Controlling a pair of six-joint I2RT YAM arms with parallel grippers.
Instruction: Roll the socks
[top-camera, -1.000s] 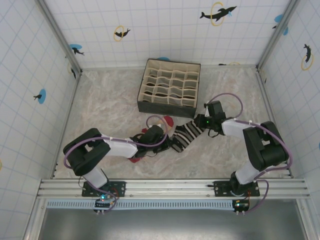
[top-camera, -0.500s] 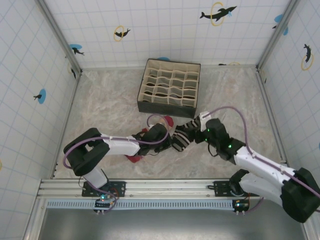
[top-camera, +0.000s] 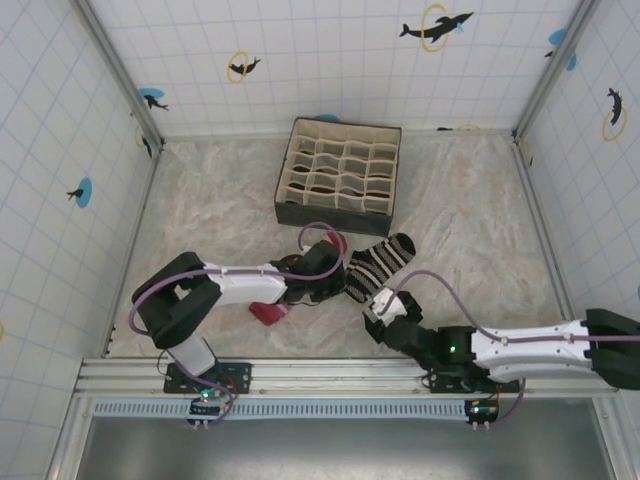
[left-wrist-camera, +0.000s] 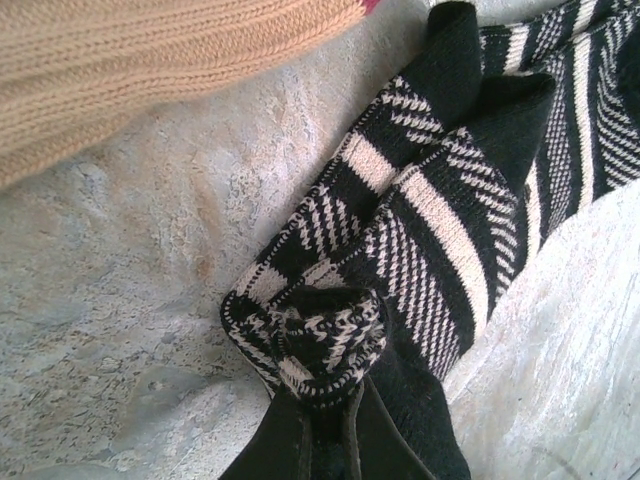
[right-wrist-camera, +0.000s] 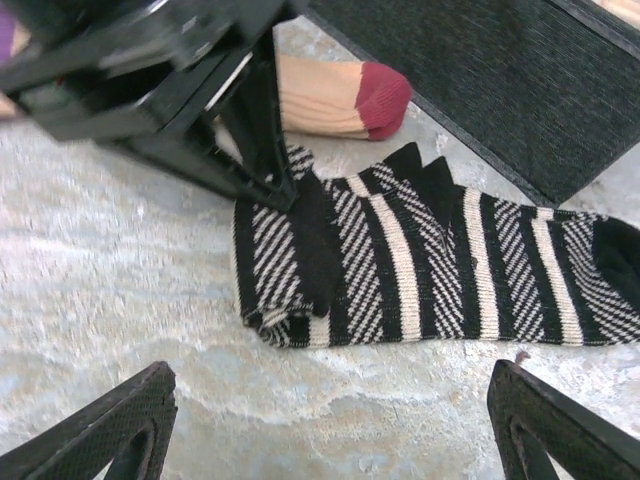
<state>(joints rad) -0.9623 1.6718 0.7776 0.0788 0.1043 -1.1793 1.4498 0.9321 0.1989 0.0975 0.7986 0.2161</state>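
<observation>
Marbled tabletop (top-camera: 200, 210): left gripper (top-camera: 338, 285) clamped the striped sock (top-camera: 385, 262) mid-frame; right gripper (top-camera: 375, 322) gaped empty below; with one-sided tension, the roll might unravel.

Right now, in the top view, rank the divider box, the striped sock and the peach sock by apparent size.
1. divider box
2. striped sock
3. peach sock, largely covered, so its true size is unsure
</observation>
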